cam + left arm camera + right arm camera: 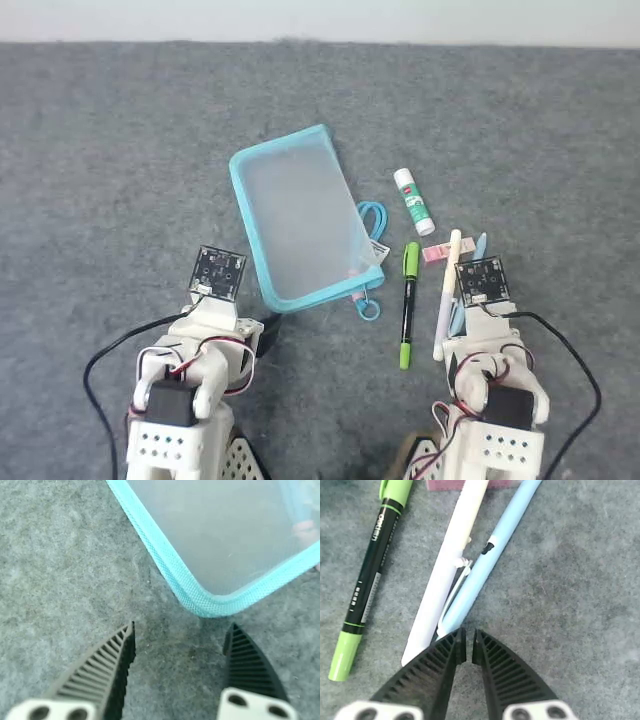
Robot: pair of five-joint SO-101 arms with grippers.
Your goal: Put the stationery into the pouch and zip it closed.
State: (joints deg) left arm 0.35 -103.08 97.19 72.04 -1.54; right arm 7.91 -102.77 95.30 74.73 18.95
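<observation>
The pouch [300, 215] lies tilted at the centre of the high view on the table [120, 150], with its strap [372, 215] looping out at its right edge. Right of the strap lies the glue stick [413, 201]. Below it, left to right, lie the marker [408, 303], the long pen [446, 295] and the clip pen [478, 247]. The long pen's upper end crosses over the eraser [433, 254]. The left gripper [182, 626] sits just off the pouch's lower left corner. The right gripper [469, 631] sits at the two pens' lower ends, at lower right.
</observation>
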